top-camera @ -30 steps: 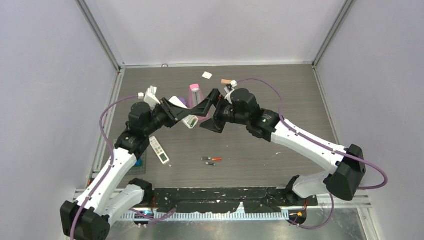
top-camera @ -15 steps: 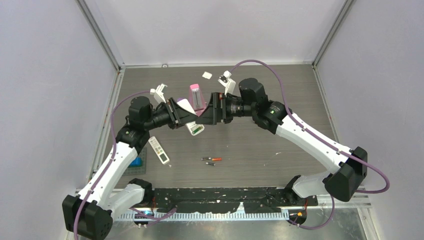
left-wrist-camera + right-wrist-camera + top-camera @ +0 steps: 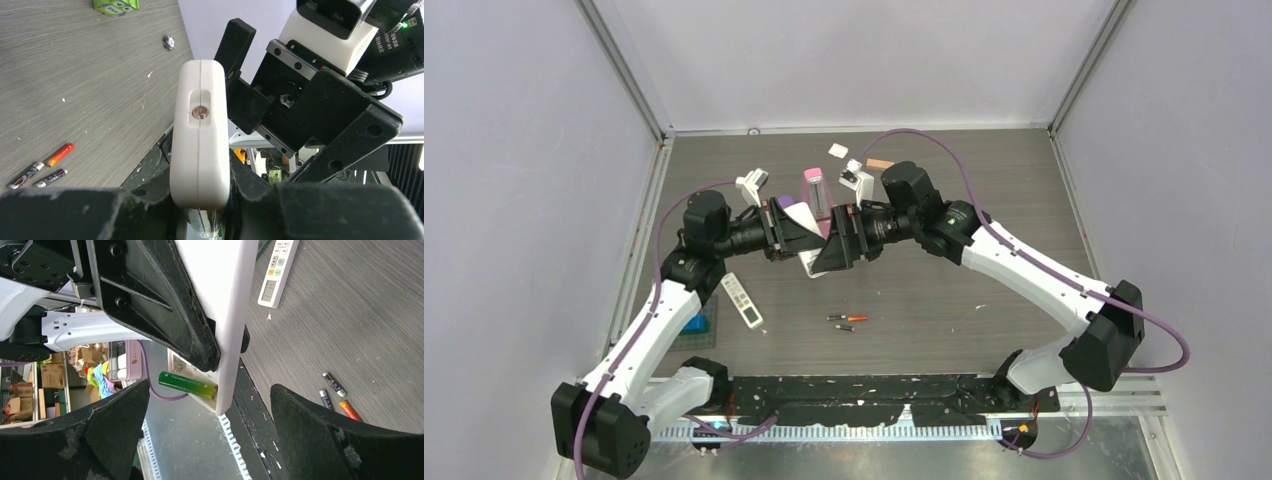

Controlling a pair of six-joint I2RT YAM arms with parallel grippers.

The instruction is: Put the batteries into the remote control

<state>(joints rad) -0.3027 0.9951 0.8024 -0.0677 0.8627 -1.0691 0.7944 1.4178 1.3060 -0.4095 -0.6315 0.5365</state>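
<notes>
My left gripper (image 3: pixel 796 236) is shut on a white remote control (image 3: pixel 810 262) and holds it in the air over the middle of the table. In the left wrist view its fingers (image 3: pixel 200 202) clamp the remote's (image 3: pixel 200 145) lower end. My right gripper (image 3: pixel 838 246) faces it, open wide, one finger on each side of the remote's (image 3: pixel 225 300) end without touching. A green battery (image 3: pixel 187 385) lies in the remote's open compartment between the right fingers (image 3: pixel 210 388). Three loose batteries (image 3: pixel 848 321) lie on the table, one orange and two dark (image 3: pixel 42 167) (image 3: pixel 336 395).
A second white remote (image 3: pixel 742 299) (image 3: pixel 278 272) lies flat on the table by the left arm. A pink upright object (image 3: pixel 814 186), a small white piece (image 3: pixel 838 150) and a tan piece (image 3: pixel 880 163) sit further back. A blue item (image 3: pixel 696 324) lies at the left edge.
The right gripper has swung round and come a little toward the robot until its open jaws straddle the remote's end. The left gripper has turned and shifted the remote slightly to the right.
</notes>
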